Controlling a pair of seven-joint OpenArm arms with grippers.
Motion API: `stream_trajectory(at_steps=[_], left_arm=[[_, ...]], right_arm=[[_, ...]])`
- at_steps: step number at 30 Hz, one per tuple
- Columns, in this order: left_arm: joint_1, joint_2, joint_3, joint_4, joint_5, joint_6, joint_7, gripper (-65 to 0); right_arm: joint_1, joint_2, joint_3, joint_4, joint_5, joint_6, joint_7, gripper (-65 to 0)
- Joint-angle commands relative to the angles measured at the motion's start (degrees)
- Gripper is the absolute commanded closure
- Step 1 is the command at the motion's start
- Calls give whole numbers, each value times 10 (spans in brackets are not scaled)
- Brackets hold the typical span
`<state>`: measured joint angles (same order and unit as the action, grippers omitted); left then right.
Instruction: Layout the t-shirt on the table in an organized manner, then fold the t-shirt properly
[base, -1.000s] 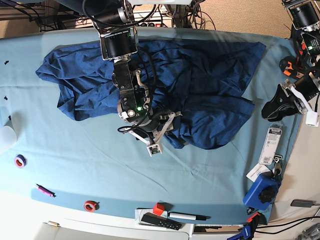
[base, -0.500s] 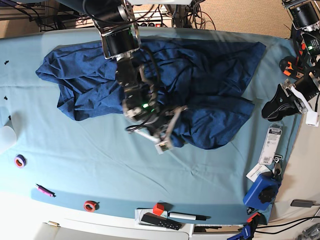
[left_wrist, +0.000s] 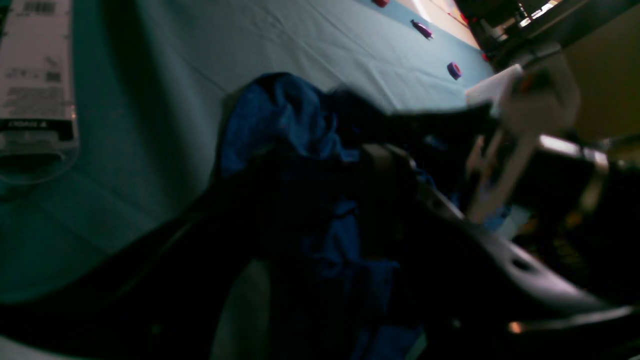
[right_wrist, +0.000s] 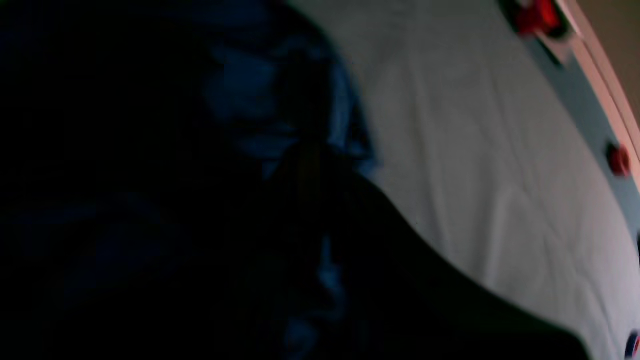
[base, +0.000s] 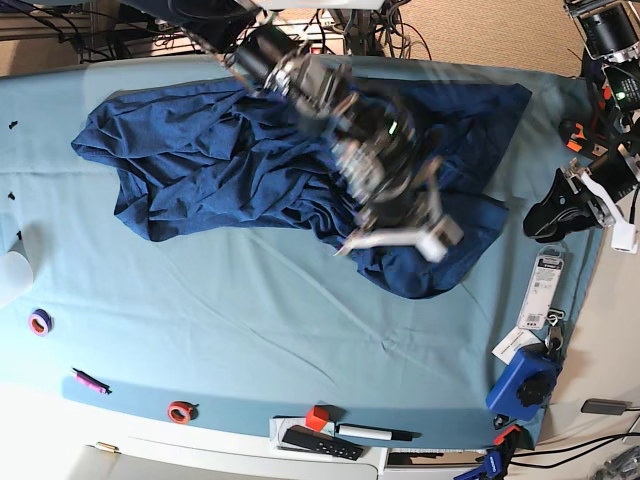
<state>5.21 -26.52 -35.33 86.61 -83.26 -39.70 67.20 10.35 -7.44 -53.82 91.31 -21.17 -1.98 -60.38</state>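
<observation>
The dark blue t-shirt (base: 190, 160) lies crumpled across the far half of the teal table (base: 250, 320). My right gripper (base: 405, 238) is motion-blurred over the shirt's right-hand bulge. It appears shut on a fold of the shirt, which fills the dark right wrist view (right_wrist: 250, 90) beside the table cloth (right_wrist: 475, 150). My left gripper (base: 548, 215) hovers at the table's right edge, clear of the shirt. In the left wrist view its dark fingers stand apart (left_wrist: 310, 175), with the shirt (left_wrist: 285, 115) and the other arm beyond.
A packaged card (base: 545, 285) and a blue tool (base: 522, 385) lie near the right edge. A purple tape roll (base: 40, 322), pink pen (base: 90, 381), red roll (base: 180, 411), red cube (base: 317, 417), remote (base: 320, 442) and marker (base: 375, 433) line the front.
My right arm has swung fast to the right across the shirt, from its lower middle edge to its right-hand bulge, dragging the middle fold along. The left arm has not moved.
</observation>
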Motion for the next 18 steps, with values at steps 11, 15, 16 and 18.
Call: stream_trajectory(at_steps=[11,15,16,18], left_arm=[[-39,-12,-4,9,-17,-3,-12,-244],[-49,-14,-4,9,-8,-3,-13,-244],[-50,-15,-4,9,-7,-3,-13,-244],[-51,-14,-4,9,-7,-3,-13,-244]], right_arm=[[-8,-7,-106,13,-6,-4,60,0],[-7,-7,-106,13,51,-1,111,0],[-7,-7,-106,13,69,9,122,0],[-7,-7,-106,13,97,34,146,0]])
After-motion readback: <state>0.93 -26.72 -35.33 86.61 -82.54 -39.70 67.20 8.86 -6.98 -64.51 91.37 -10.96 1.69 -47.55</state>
